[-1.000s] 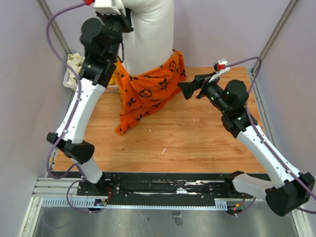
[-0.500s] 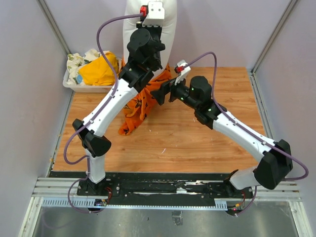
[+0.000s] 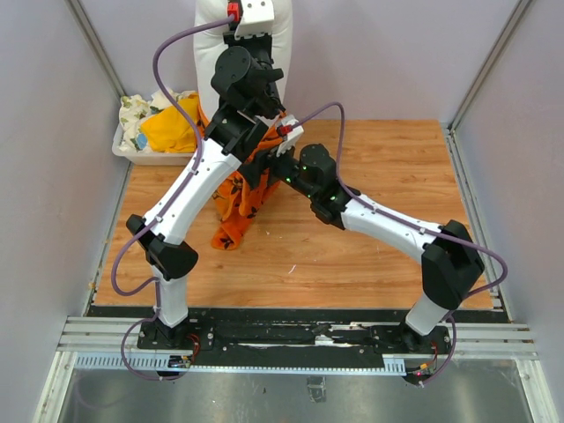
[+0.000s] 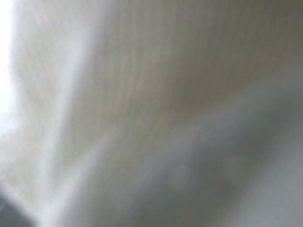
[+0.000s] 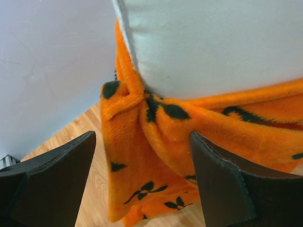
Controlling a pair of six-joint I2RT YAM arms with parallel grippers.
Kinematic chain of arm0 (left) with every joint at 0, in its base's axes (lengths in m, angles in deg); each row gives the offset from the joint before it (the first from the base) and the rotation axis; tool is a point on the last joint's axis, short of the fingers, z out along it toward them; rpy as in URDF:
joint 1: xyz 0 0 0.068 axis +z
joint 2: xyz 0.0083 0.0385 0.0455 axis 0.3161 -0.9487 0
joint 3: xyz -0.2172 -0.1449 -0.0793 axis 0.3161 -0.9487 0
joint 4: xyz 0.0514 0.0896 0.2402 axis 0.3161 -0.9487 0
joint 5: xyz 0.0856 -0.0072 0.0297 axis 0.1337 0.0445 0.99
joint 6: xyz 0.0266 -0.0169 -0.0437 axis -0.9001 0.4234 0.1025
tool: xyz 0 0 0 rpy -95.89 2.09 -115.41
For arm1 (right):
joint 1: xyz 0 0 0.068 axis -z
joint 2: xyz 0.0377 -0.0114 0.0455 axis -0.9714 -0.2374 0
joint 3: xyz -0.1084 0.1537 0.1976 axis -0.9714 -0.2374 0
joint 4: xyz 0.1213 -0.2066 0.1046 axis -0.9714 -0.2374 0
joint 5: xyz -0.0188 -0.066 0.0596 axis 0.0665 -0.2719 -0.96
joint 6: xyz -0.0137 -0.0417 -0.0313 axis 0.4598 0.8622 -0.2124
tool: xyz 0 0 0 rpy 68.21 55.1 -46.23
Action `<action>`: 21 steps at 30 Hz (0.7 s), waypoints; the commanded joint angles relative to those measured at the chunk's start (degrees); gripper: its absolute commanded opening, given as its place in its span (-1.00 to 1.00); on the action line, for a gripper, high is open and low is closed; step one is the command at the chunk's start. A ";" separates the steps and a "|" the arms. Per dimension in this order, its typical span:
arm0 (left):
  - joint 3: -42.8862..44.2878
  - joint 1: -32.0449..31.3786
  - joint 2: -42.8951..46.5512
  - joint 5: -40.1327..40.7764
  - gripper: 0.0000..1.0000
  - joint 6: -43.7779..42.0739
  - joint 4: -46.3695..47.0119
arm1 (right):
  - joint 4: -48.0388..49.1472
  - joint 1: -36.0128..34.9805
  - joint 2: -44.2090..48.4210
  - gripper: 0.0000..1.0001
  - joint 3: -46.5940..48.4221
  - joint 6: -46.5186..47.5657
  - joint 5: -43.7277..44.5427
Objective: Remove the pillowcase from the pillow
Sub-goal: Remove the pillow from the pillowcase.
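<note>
Jaws apart, the right pincer faces the pillowcase bunched round the upright pillow's lower end. Best to clamp orange cloth only, then draw downward. The left pincer, up at the pillow's top, is clamped.

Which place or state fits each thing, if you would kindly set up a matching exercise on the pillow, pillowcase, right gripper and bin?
1 pillow
2 pillowcase
3 right gripper
4 bin

a open, at the pillowcase
b far left, holding cloths
c white, standing upright
d orange, bunched around the pillow's lower end

Pairs: 1-c; 2-d; 3-a; 4-b
</note>
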 commanded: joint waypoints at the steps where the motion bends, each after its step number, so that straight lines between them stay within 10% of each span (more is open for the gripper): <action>1: 4.19 -0.01 3.54 -3.90 -1.00 0.52 11.11 | 4.34 -0.84 -3.45 0.57 4.38 -0.22 4.40; 8: 4.42 -0.03 3.46 -4.67 -0.99 2.06 10.10 | 7.00 -0.98 -10.06 0.39 7.85 -2.69 2.91; 14: 4.88 -0.03 3.22 -4.22 -0.99 0.13 10.92 | 7.23 -1.00 -11.37 -0.94 7.64 -2.90 2.76; 21: 5.40 0.37 4.66 -4.04 -0.99 -2.14 11.50 | 6.76 -0.81 -10.56 -0.98 -0.87 -3.55 4.06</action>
